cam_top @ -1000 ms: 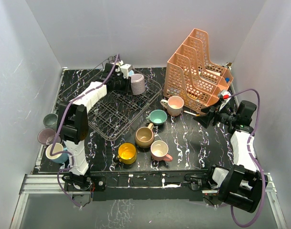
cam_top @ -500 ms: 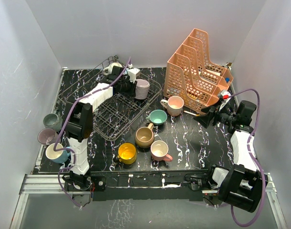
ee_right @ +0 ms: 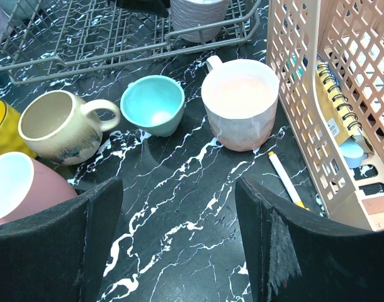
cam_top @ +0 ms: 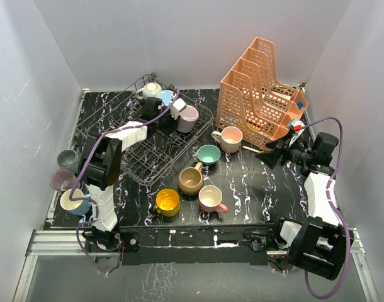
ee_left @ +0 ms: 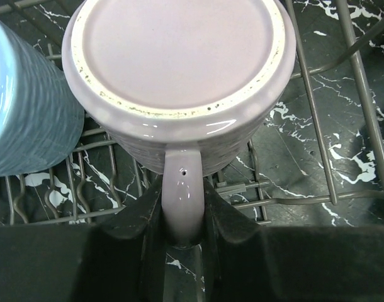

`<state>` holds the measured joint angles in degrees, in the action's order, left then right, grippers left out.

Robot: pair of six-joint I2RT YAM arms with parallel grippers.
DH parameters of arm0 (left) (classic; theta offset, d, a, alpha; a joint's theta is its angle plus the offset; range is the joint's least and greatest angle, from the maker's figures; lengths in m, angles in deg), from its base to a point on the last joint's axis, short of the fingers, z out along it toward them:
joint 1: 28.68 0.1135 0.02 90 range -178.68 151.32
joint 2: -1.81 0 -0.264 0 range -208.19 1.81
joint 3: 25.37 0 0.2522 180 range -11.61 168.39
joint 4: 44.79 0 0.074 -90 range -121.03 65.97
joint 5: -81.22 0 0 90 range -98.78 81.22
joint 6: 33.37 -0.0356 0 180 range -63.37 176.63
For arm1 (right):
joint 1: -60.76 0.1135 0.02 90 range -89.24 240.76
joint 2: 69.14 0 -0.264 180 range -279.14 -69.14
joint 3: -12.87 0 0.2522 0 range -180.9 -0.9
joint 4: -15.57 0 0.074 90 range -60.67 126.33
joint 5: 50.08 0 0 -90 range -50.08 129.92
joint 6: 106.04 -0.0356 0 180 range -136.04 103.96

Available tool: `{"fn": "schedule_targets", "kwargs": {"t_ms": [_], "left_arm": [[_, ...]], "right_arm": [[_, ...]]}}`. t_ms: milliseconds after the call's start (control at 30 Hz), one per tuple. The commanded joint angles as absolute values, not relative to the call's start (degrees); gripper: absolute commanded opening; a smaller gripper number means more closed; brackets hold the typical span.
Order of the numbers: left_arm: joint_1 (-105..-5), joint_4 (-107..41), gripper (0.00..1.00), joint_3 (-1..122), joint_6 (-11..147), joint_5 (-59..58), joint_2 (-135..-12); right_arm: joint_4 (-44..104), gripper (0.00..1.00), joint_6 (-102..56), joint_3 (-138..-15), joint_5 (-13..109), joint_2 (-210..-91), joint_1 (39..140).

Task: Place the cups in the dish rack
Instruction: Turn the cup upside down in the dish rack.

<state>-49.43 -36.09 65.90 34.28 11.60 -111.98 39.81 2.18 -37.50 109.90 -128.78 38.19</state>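
My left gripper (cam_top: 177, 117) (ee_left: 182, 217) is shut on the handle of a lilac cup (cam_top: 189, 116) (ee_left: 179, 56). It holds the cup bottom-up over the right corner of the dish rack (cam_top: 138, 148) (ee_left: 343, 94). A blue cup (cam_top: 165, 96) (ee_left: 25, 119) and a cream cup (cam_top: 151, 90) sit at the rack's back. My right gripper (cam_top: 275, 153) (ee_right: 179, 239) hangs open and empty above the table. Ahead of it stand a cream-pink cup (ee_right: 239, 104) (cam_top: 231, 138), a teal cup (ee_right: 153, 104) (cam_top: 209, 154), a tan cup (ee_right: 53, 126) (cam_top: 191, 180), a pink cup (ee_right: 16, 185) (cam_top: 211, 198) and a yellow cup (cam_top: 167, 202).
An orange perforated organizer (cam_top: 261, 94) (ee_right: 330, 94) stands at the back right, with a white pen (ee_right: 286, 179) lying at its foot. Left of the rack, by the wall, sit a grey-green cup (cam_top: 67, 158), a lilac cup (cam_top: 61, 180) and a blue cup with a cream inside (cam_top: 73, 201).
My left arm has lowered the lilac cup a little and turned it, uncovering the cream and blue cups at the rack's back. The right arm has not moved.
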Motion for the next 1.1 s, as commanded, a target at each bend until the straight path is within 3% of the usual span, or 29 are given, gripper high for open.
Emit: {"fn": "schedule_targets", "kwargs": {"t_ms": [0,300,1067], "left_arm": [[-49.6,-42.11,0.0,64.32,27.27,13.41,-107.0],[-49.28,-43.26,0.0,66.44,23.79,11.12,-109.36],[-46.53,-49.28,0.01,67.23,33.1,8.6,-116.1]], "right_arm": [[37.94,0.74,3.47,-37.85,109.69,-128.89,37.91],[37.94,0.74,3.65,-37.79,109.81,-129.05,37.91],[38.21,0.74,3.91,-37.81,109.83,-129.07,37.91]]}}
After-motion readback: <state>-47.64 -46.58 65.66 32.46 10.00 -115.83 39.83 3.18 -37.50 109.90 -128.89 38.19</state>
